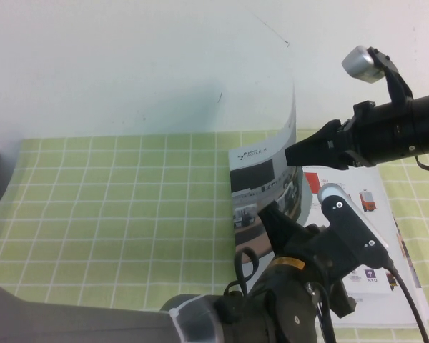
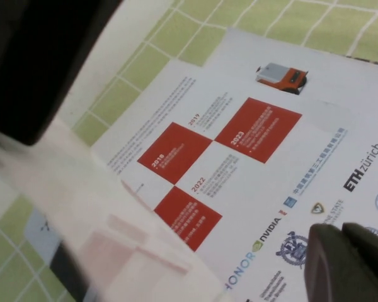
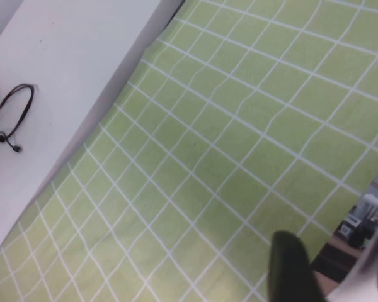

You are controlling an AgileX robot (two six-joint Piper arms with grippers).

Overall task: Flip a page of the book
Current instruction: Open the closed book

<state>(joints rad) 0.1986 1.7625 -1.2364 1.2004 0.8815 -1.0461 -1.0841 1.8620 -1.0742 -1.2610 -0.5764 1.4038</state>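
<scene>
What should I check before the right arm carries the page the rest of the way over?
1. Page lifted off the book: ok, it stands curved upright.
2. Right gripper at the page's edge: ok; firm grip: cannot tell.
3. Left gripper low beside the standing page, over the book: ok; whether it presses the book: cannot tell.
4. Next page lying flat: ok.
5. Green cloth on the landing side shows nothing in the way: ok.

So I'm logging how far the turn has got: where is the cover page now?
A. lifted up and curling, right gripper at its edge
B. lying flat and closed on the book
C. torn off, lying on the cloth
A: the page stands curled above the book, with the right gripper at its edge; the left gripper is low beside it.
</scene>
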